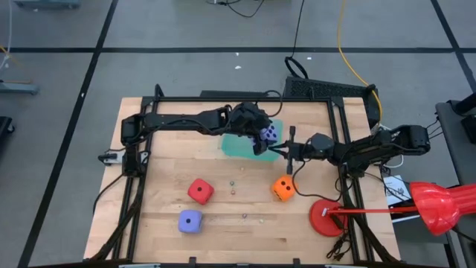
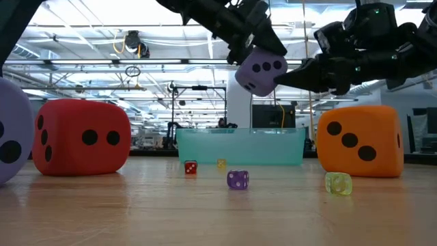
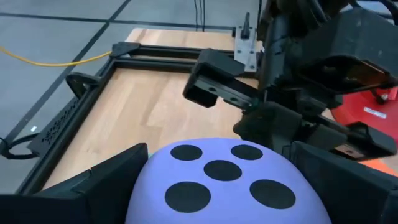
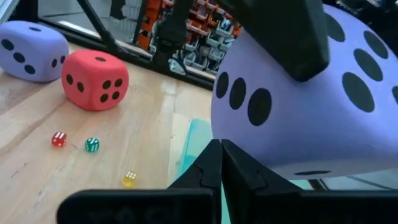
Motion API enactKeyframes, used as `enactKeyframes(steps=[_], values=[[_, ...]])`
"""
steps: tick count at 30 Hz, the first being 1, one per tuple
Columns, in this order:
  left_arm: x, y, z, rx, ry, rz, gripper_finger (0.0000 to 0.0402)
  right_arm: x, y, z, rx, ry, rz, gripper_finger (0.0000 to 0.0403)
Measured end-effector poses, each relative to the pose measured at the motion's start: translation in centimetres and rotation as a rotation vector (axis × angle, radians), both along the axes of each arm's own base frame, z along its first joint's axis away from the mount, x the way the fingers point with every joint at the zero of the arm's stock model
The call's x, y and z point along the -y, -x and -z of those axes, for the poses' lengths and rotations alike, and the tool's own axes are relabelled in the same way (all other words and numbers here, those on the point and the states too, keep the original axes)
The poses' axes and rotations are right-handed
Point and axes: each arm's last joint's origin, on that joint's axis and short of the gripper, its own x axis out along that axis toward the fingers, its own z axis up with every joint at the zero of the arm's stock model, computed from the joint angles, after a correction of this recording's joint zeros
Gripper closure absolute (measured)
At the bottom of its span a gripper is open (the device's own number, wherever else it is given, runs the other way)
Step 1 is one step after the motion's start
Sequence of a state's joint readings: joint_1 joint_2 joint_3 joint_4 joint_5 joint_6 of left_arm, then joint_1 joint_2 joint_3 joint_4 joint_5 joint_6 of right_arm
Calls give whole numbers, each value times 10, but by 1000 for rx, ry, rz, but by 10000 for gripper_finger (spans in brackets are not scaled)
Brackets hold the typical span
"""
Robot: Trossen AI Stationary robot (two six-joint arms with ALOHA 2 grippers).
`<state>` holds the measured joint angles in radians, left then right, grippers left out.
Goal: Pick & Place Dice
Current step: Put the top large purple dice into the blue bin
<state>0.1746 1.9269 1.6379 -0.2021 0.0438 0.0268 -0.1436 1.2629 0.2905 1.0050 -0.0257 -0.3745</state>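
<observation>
Left arm: stretched across the table's far side, left gripper (image 1: 262,138) clamping a purple die (image 1: 270,134) between wide-set fingers, held in the air above the teal tray (image 1: 236,144).
Teal tray: its inside looks empty (the arm covers part of it).
Right arm: reaching in from the right, right gripper (image 1: 286,152) closed and empty, tips just beside the held die.
Other dice: second purple die (image 1: 190,221), red die (image 1: 200,191), orange die (image 1: 282,188), all on the wood.

purple die (image 2: 8,130) cut off (low view); tiny dice (image 1: 233,186) unreadable
</observation>
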Motion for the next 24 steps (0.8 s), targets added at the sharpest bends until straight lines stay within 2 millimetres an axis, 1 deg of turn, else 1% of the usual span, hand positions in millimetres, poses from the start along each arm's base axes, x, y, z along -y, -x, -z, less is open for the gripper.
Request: enactKeyframes(steps=[4, 8, 11, 18, 24], values=[[1, -1, -2, 21, 29, 28, 2, 5, 1, 1, -6, -8, 77, 403], [8, -3, -9, 78, 59, 67, 2, 14, 3, 7, -62, -48, 159, 403], [8, -3, -8, 74, 67, 82, 3, 17, 4, 8, -65, -61, 176, 403], [5, 0, -2, 15, 80, 22, 3, 17, 4, 8, -69, -81, 148, 403], [-3, 8, 13, -138, 84, -103, 2, 14, 4, 10, -90, -89, 137, 403]])
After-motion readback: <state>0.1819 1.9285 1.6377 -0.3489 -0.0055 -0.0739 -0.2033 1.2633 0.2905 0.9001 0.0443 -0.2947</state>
